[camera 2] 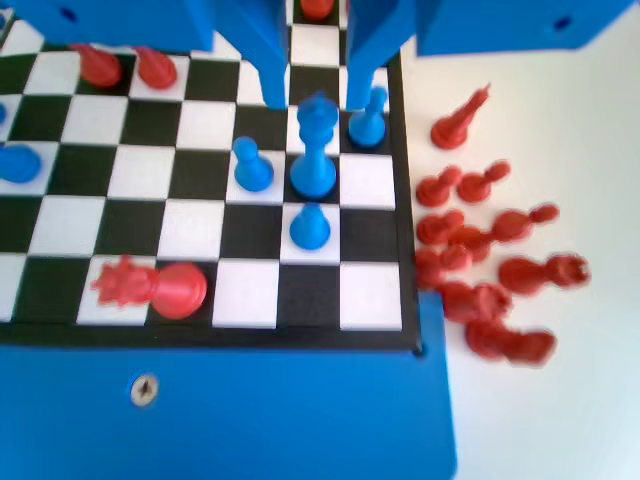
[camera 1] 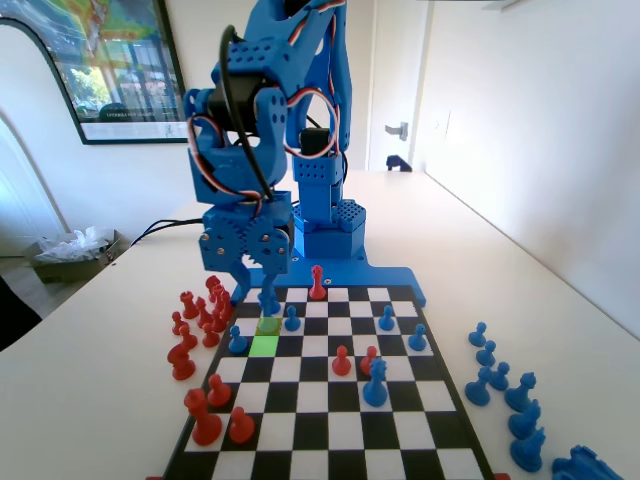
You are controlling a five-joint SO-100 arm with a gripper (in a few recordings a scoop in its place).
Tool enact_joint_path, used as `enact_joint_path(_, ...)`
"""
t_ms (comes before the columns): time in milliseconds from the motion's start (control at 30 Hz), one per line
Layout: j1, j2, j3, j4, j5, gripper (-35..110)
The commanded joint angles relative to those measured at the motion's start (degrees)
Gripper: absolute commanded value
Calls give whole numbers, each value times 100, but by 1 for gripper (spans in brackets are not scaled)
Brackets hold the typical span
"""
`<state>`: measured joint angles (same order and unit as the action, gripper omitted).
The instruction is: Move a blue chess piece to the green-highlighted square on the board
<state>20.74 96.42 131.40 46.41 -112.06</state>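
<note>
"Where is the blue chess piece (camera 1: 238,340)?"
"It's a small round-headed pawn with a flared base. It stands on the board (camera 1: 330,430), just left of the green-highlighted square (camera 1: 263,346) in the fixed view."
"And the gripper (camera 1: 256,292)?"
"Its jaws are nearly shut, low over the board."

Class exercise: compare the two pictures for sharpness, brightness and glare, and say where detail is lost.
Fixed view: bright backlight washes the pale table almost white; the blue arm's gripper and the bright lime-green highlighted square stay fairly crisp. Wrist view: soft throughout, with the heap of red plastic chess pieces beside the black-and-white checkered board smeared, and the table overexposed.
</note>
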Motion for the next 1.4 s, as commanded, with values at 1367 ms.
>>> enact_joint_path(1367, 79, -132, 527, -958, -167, 10)
